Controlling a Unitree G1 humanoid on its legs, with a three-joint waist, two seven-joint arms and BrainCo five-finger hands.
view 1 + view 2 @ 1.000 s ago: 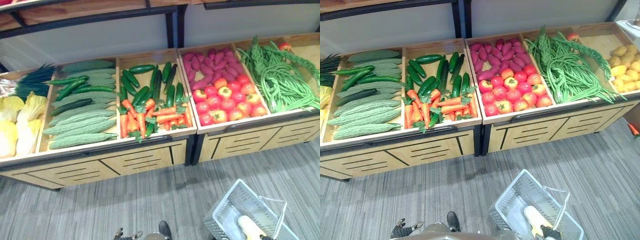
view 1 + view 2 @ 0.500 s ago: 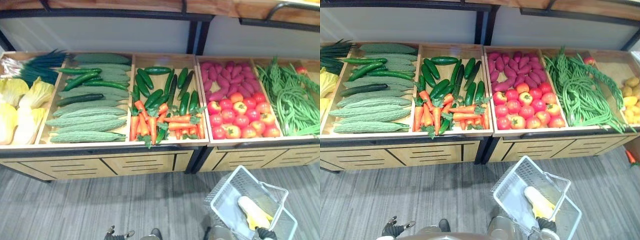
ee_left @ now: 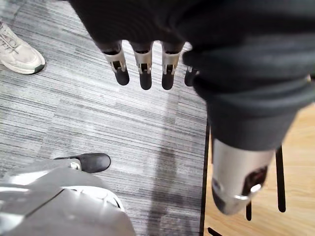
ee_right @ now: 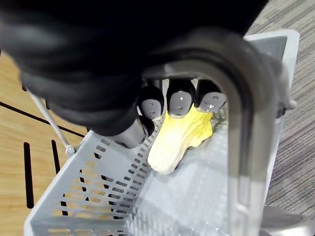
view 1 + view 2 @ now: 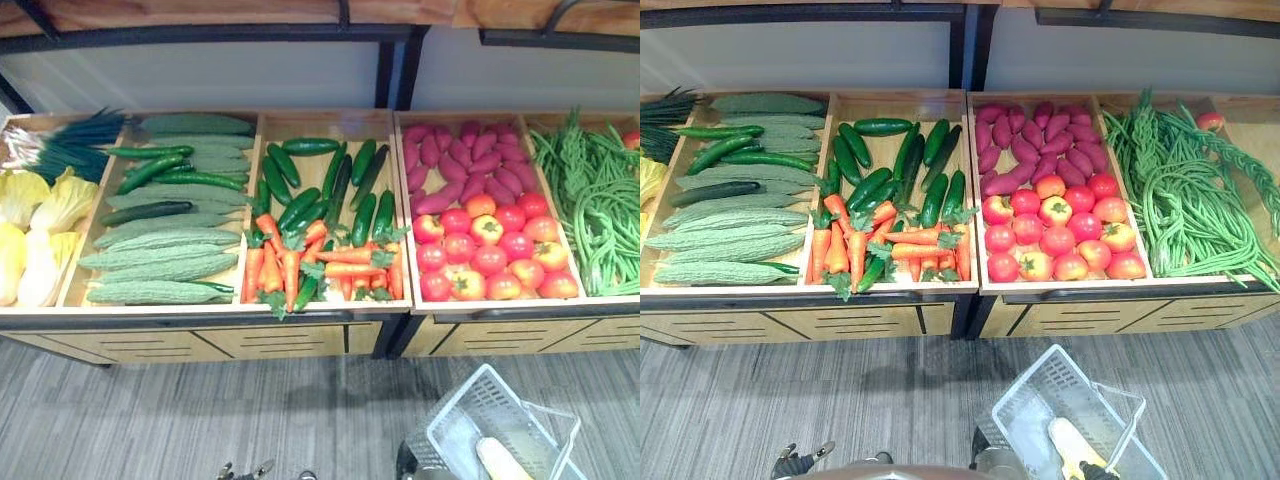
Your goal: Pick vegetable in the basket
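Note:
A white slotted basket [image 5: 1025, 405] hangs low on my right, just above the grey floor in front of the stand. A pale yellow cabbage [image 4: 179, 137] lies inside it, also seen from above [image 5: 1068, 442]. My right hand [image 4: 179, 102] is curled round the basket's grey handle [image 4: 246, 128]. My left hand [image 3: 142, 64] hangs at my left side over the floor with straight fingers, holding nothing; it shows at the lower edge [image 5: 795, 463].
A wooden stand [image 5: 890, 320] spans the view, with bins of bitter gourds [image 5: 725, 245], cucumbers [image 5: 880, 180], carrots [image 5: 870, 245], sweet potatoes [image 5: 1035, 140], tomatoes [image 5: 1055, 235], long beans [image 5: 1185, 190] and cabbages [image 5: 30, 230]. A person's white shoe [image 3: 19, 49] stands on the floor.
The camera has swung, so the stand now looks square on and the basket sits lower in the picture. The basket stays in my right hand with the cabbage in it.

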